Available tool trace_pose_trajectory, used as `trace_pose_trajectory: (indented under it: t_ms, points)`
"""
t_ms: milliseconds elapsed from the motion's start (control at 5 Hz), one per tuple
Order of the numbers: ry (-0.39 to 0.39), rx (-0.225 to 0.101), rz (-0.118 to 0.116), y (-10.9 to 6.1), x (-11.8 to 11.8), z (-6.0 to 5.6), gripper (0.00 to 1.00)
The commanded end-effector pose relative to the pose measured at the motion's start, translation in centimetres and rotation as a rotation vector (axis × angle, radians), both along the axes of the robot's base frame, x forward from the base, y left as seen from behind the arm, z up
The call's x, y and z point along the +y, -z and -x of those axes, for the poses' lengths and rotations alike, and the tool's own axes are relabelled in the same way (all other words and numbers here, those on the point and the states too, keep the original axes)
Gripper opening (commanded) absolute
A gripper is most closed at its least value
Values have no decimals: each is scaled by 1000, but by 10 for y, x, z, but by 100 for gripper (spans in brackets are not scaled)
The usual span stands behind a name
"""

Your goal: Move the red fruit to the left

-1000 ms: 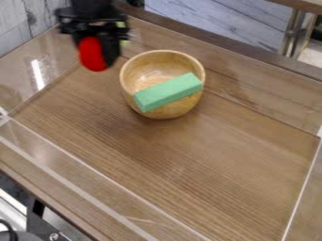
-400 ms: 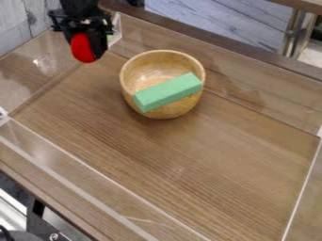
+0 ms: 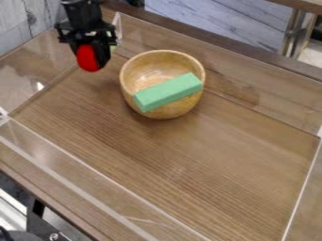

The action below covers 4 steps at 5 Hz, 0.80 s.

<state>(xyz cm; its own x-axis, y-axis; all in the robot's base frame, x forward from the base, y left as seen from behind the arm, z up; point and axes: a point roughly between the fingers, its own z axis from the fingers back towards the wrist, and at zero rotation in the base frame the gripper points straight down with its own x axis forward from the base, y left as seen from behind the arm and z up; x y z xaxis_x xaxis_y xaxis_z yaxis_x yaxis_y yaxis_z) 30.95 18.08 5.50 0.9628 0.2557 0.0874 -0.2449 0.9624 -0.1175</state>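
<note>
Movement is shown across the three views: the red fruit [image 3: 89,57], carried by the claw [image 3: 88,43], has been shifted leftward from its place a second ago beside the rim of the wooden bowl [image 3: 163,83], and since the last earlier view it has been lowered toward the table [image 3: 189,160]. The claw is closed on the upper part of the fruit, with its dark fingers seen on either side of it and the red body hanging below. The fruit is now held left of the bowl, near the back left corner of the table and apart from the bowl's rim. The green block [image 3: 168,91] has been left lying across the top of the bowl, unchanged.

For the task, most of the carry to the left is judged to be done; setting down and release appear to be what is left.

Whether the fruit already touches the table cannot be told, since the gap beneath it is small and blurred by reflections on the glossy surface. The fruit's green top is covered by the claw. The arm above the claw is cut off by the upper edge of the view, and the exact contact of the fingers cannot be made out.
</note>
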Motion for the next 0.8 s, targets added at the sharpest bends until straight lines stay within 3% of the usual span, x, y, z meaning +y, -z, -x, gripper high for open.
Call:
trace_pose_trajectory:
  t_ms: [0,200,600]
  points:
    - [-26,-53,-42,-16,15,-17,0]
    - [-60,-42,-42,-12,23,-21,0]
    - [-99,-20,-40,0,30,-11,0]
